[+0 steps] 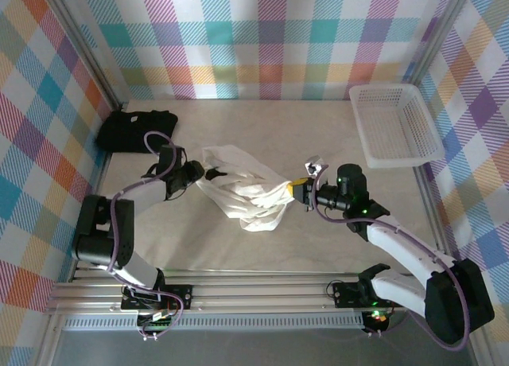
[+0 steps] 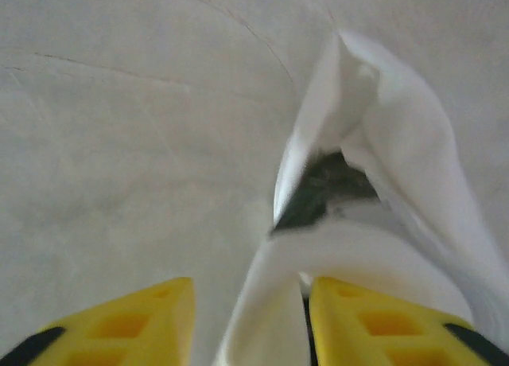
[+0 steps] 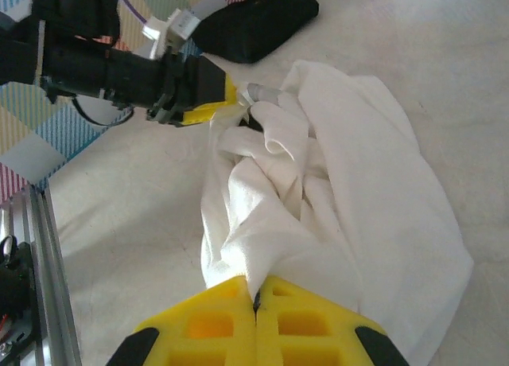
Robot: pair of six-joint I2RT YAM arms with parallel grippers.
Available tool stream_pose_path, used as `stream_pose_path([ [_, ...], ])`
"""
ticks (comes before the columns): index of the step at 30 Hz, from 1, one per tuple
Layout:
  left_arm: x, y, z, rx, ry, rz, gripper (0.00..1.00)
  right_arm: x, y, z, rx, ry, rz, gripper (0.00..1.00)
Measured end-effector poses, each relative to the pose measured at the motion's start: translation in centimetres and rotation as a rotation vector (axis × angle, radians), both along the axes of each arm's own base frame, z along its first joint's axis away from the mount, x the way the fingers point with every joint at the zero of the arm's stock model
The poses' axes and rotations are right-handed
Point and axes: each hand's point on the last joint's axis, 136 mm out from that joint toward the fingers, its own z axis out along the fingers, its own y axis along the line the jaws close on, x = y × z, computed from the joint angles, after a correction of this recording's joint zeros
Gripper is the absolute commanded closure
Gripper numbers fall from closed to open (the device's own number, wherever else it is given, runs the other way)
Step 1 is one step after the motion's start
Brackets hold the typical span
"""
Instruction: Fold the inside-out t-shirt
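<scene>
The inside-out t-shirt (image 1: 242, 192) is a white garment with a dark patch showing inside its opening, bunched up and crumpled in the middle of the table. My right gripper (image 1: 296, 191) is at its right end, and in the right wrist view the yellow fingers (image 3: 256, 286) are shut on a pinch of the white cloth (image 3: 318, 191). My left gripper (image 1: 208, 173) is at the shirt's upper left edge. In the left wrist view its fingers (image 2: 250, 290) stand apart with a fold of the shirt (image 2: 374, 143) running between them, close to the right finger (image 2: 374, 318).
A black t-shirt (image 1: 135, 130) lies folded at the back left by the wall, and also shows as a dark heap (image 3: 254, 24) in the right wrist view. A white plastic basket (image 1: 395, 123) sits at the back right. Plaid walls enclose the pale tabletop (image 1: 262, 243).
</scene>
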Motion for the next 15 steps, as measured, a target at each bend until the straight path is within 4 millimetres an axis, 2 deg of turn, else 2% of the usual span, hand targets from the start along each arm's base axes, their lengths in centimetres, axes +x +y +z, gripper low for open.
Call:
stream_pose_path([
  [3, -1.5, -2.3, 3.1, 0.102, -0.086, -0.096, 0.38, 0.0, -0.2, -0.2, -0.005, 0.003, -0.008, 1.0],
  [5, -2.3, -4.3, 5.2, 0.144, -0.155, -0.17, 0.36, 0.0, -0.2, -0.2, -0.006, 0.003, -0.01, 1.0],
  [7, -3.2, -6.1, 6.3, 0.185, -0.197, -0.247, 0.36, 0.0, -0.2, -0.3, -0.008, 0.006, -0.012, 1.0],
  [10, -4.2, -7.4, 5.6, 0.233, -0.185, -0.329, 0.36, 0.1, -0.2, -0.7, -0.014, 0.017, -0.012, 1.0],
  [15, -5.0, -7.4, 4.3, 0.285, -0.15, -0.391, 0.34, 0.1, -0.2, -0.9, -0.021, 0.03, -0.012, 1.0],
])
